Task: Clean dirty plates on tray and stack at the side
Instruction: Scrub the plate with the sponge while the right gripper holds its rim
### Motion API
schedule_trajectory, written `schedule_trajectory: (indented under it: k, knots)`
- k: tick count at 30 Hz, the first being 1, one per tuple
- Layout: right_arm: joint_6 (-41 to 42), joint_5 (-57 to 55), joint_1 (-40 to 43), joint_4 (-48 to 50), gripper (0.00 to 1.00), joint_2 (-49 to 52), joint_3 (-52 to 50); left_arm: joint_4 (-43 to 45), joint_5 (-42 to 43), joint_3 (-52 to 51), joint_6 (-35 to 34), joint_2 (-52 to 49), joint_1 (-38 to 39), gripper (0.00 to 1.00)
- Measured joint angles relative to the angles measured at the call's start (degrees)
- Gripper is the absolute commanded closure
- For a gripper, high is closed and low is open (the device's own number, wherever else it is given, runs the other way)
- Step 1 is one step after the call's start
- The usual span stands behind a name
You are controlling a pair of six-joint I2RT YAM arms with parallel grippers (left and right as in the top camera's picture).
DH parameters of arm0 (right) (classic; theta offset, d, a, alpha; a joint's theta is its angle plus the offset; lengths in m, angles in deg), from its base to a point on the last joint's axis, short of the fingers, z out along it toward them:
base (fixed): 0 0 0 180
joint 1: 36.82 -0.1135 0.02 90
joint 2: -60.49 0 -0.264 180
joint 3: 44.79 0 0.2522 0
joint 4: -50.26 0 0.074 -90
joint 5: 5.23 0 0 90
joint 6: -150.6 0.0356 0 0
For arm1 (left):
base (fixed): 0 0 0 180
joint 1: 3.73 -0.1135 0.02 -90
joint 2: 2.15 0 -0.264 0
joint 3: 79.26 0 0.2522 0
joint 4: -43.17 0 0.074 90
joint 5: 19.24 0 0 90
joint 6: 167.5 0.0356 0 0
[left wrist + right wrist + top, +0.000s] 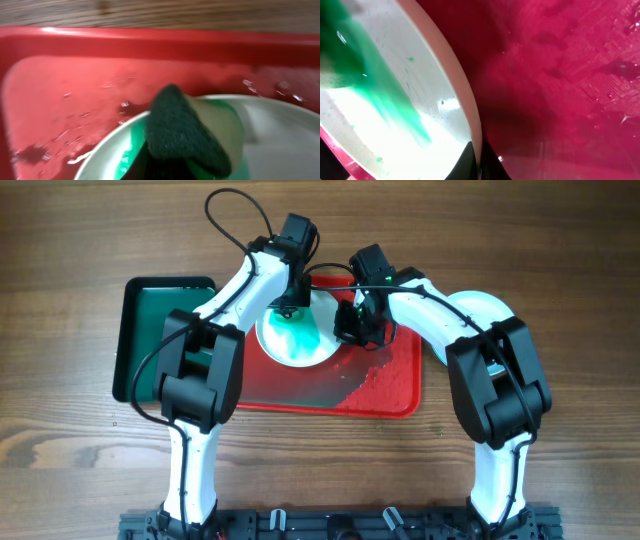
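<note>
A white plate [300,340] with a teal-green smear sits tilted on the red tray [385,390]. My left gripper [285,305] is shut on a dark green scouring sponge [182,132] and presses it on the plate's [280,135] smeared face. My right gripper [355,325] is shut on the plate's right rim [470,125], one finger on each side, and holds it up off the wet tray floor [570,75]. The green smear [375,85] fills the left of the right wrist view. Another white plate [475,315] lies off the tray at the right, mostly under my right arm.
A dark green tray [150,320] with a black rim lies left of the red tray. Water drops and a green stain lie on the red tray floor [335,385]. The wooden table [80,450] surrounds both trays.
</note>
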Motion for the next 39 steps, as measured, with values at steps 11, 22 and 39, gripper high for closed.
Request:
schedule_trajectory:
  k: [11, 22, 39]
  knots:
    - [-0.61, 1.31, -0.33, -0.33, 0.96, 0.02, 0.07, -19.56, -0.02, 0.13, 8.48, -0.07, -1.11, 0.96]
    - [-0.61, 1.27, -0.33, -0.48, 0.96, 0.02, 0.07, -17.99, 30.86, -0.26, 40.5, -0.55, -1.9, 0.96]
    - [-0.44, 1.07, -0.22, 0.66, 0.96, 0.02, 0.07, -4.24, -2.99, 0.28, 1.27, -0.2, -0.7, 0.96]
